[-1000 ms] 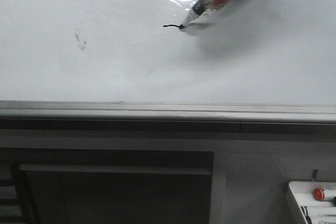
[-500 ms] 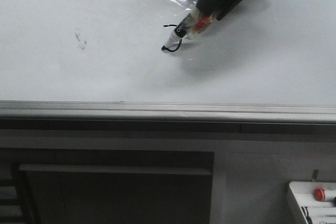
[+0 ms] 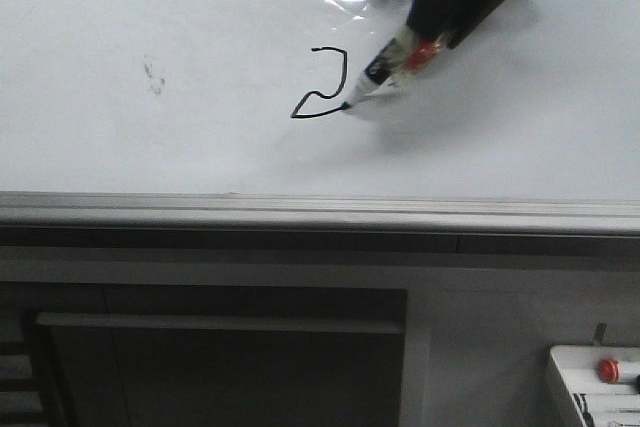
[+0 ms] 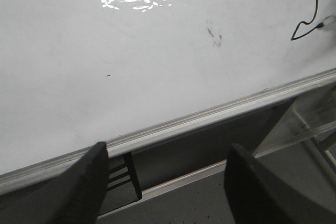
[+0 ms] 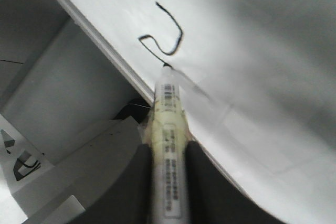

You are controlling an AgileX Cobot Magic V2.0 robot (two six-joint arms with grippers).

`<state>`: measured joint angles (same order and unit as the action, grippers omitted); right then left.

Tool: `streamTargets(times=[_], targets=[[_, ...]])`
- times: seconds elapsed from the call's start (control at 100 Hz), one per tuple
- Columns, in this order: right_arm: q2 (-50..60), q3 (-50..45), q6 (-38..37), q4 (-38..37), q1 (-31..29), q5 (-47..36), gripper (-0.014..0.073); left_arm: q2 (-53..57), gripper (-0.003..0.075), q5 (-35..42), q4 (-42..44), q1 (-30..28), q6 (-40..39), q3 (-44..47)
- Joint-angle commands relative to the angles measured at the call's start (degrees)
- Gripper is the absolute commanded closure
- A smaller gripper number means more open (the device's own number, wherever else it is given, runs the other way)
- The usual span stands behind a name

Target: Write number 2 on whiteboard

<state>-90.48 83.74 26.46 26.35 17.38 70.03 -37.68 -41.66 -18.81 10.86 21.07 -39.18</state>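
Front view: the right gripper (image 3: 425, 47) clamps a marker (image 3: 385, 69), tip on the whiteboard (image 3: 200, 137). A second ago only a short dash showed; now the 2 (image 3: 322, 84) has its curve, diagonal and part of the base.

Left wrist view: left gripper (image 4: 165, 182) jaws apart, below the rail (image 4: 210, 116).

Right wrist view: fingers (image 5: 202, 182) grip the marker, tip at the stroke's end.

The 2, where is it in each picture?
Front view: the 2 is upper middle on the whiteboard, just left of the pen.
Left wrist view: far upper right.
Right wrist view: upper middle, beyond the pen tip.
Shared landmark: the pen tip at the stroke's end.
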Motion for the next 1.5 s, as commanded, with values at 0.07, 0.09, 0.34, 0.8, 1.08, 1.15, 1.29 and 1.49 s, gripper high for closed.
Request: streamTargets(times=[0.07,0.09,0.34,0.8,1.08,1.15,1.29,1.49], targets=[[3.98,-0.13,-0.07,-0.54,-1.49,-0.38,0.0558,-0.01,0.0279,3.73,-0.96,-0.25,-0.55,-1.43],[3.98,-0.14,-0.07,-0.19,-1.49,-0.23,0.0558,-0.01,0.0279,3.73,-0.96,-0.25,-0.55,-1.43],[8.97,-1.06,12.48,13.18,-1.13,-0.27,0.0558,-0.01,0.0279,3.33,-0.47,-0.25,1.76,-1.43],[31.97,-26.02,30.12,14.12,-1.13,-6.48,0.0558,-1.21,0.0279,2.28,-10.77,13.97,22.12,0.11],[36.92,-29.51,33.24,15.86,-1.13,-6.78,0.0558,-11.01,0.0279,6.56,-21.66,29.5,31.23,-2.28],[36.8,-29.4,34.21,15.97,-1.13,-6.36,0.0558,-14.49,0.0279,7.27,-21.35,32.91,32.89,-3.94],[36.79,-29.31,35.13,16.21,-1.13,-7.76,0.0558,-20.45,0.0279,10.78,-21.35,37.9,35.86,-7.45],[36.79,-29.31,39.1,17.2,-1.13,-9.73,0.0558,-27.74,0.0279,12.05,-21.35,38.58,37.68,-12.97]])
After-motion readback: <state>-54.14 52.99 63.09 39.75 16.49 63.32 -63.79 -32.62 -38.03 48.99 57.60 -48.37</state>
